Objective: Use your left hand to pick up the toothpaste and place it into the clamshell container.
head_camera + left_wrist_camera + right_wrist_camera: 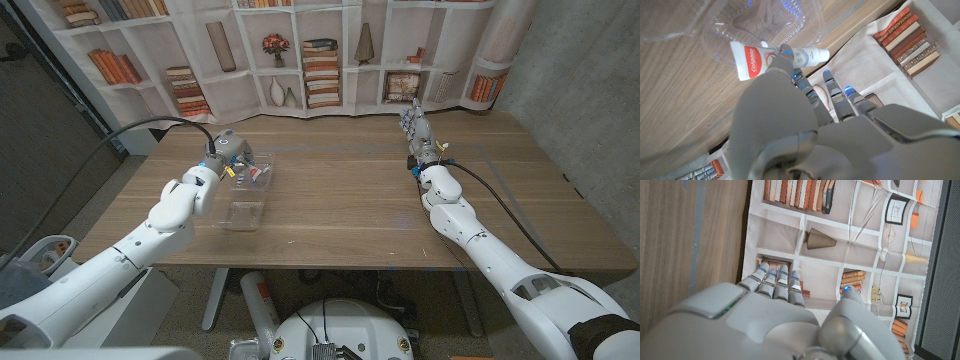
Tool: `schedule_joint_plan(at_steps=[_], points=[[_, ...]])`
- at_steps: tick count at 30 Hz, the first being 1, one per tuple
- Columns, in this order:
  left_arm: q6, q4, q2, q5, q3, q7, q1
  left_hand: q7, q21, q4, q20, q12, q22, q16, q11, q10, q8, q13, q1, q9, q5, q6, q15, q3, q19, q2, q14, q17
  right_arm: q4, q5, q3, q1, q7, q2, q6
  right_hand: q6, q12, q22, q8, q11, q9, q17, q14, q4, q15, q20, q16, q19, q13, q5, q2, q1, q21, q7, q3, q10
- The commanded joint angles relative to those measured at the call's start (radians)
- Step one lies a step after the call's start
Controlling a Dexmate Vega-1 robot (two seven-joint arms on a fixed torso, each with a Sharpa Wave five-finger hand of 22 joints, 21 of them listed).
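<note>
Wooden table (pixel 350 190): left hand (pixel 222 157) pinches toothpaste (pixel 775 56) right over the container (pixel 247 190), probably lining up the drop.

The toothpaste (pixel 771 58) tube reads "Colgate"; smaller print seems illegible.

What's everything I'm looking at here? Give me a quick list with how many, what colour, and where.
toothpaste: one, white and red tube, held over the clamshell container by the left robot hand
clamshell container: one, clear plastic, open on the table's left part
table: one, wooden, across the middle
bookshelf backdrop: one, printed, behind the table
left robot hand: one, grey, pinching the toothpaste
right robot hand: one, grey, at the table's far right part, holding nothing
</note>
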Motion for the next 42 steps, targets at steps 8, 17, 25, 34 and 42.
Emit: schedule_joint_plan(at_steps=[8, 17, 25, 34, 42], points=[[-0.027, 0.063, -0.032, -0.005, 0.032, -0.005, -0.041, 0.001, -0.002, 0.009, -0.017, -0.003, 0.001, 0.001, 0.0, -0.011, -0.002, 0.003, -0.001, 0.005, 0.004, -0.006, -0.152, 0.015, -0.008, -0.003, -0.007, 0.004, 0.022, -0.002, -0.006, 0.013, 0.005, 0.004, -0.013, 0.008, -0.002, 0.002, -0.003, 0.004, 0.003, 0.004, 0.007, -0.01, -0.005, -0.007, -0.001, 0.012, 0.005, -0.006, 0.005, 0.007, -0.001, 0.001, 0.002, 0.007], [-0.048, 0.09, -0.045, -0.003, 0.046, -0.01, -0.064, 0.0, -0.001, 0.009, -0.012, -0.004, 0.001, 0.001, 0.0, -0.022, -0.005, 0.003, -0.003, 0.006, 0.004, -0.014, -0.151, 0.015, -0.009, -0.005, -0.013, 0.005, 0.031, -0.001, -0.004, 0.016, 0.004, 0.004, -0.014, 0.008, -0.002, 0.002, -0.003, 0.004, 0.003, 0.004, 0.007, -0.01, -0.005, -0.007, -0.001, 0.012, 0.005, -0.006, 0.006, 0.007, -0.001, 0.002, 0.001, 0.009], [-0.036, 0.082, -0.049, 0.004, 0.046, -0.027, -0.063, -0.003, 0.0, 0.01, 0.004, -0.008, 0.002, 0.002, 0.0, -0.061, -0.022, 0.002, -0.006, 0.005, 0.007, -0.055, -0.147, 0.015, -0.014, -0.007, -0.028, 0.007, 0.035, 0.001, -0.003, 0.017, 0.009, 0.004, -0.011, 0.008, -0.002, 0.002, -0.003, 0.004, 0.003, 0.004, 0.008, -0.011, -0.005, -0.006, -0.001, 0.013, 0.005, -0.007, 0.006, 0.008, -0.002, 0.001, 0.001, 0.009], [-0.022, 0.064, -0.041, 0.007, 0.04, -0.037, -0.045, -0.004, 0.001, 0.009, 0.023, -0.008, 0.003, 0.003, 0.001, -0.163, -0.068, 0.003, -0.01, 0.002, 0.014, -0.151, -0.143, 0.017, -0.025, -0.007, -0.06, 0.007, 0.022, 0.002, -0.003, 0.009, 0.007, -0.002, -0.019, 0.011, -0.001, 0.002, -0.002, 0.002, 0.003, 0.004, 0.008, -0.012, -0.004, -0.006, -0.001, 0.012, 0.005, -0.007, 0.008, 0.008, -0.002, -0.001, 0.001, 0.012], [-0.012, 0.051, -0.037, 0.007, 0.034, -0.035, -0.031, -0.004, 0.001, 0.01, 0.034, -0.009, 0.003, 0.002, 0.001, -0.189, -0.079, 0.003, -0.012, 0.001, 0.016, -0.172, -0.142, 0.016, -0.029, -0.009, -0.072, 0.007, 0.018, 0.002, -0.005, 0.007, 0.009, -0.002, -0.023, 0.011, 0.0, 0.002, -0.002, 0.002, 0.003, 0.004, 0.008, -0.012, -0.006, -0.005, -0.001, 0.013, 0.005, -0.008, 0.008, 0.008, -0.002, -0.002, 0.001, 0.014]])
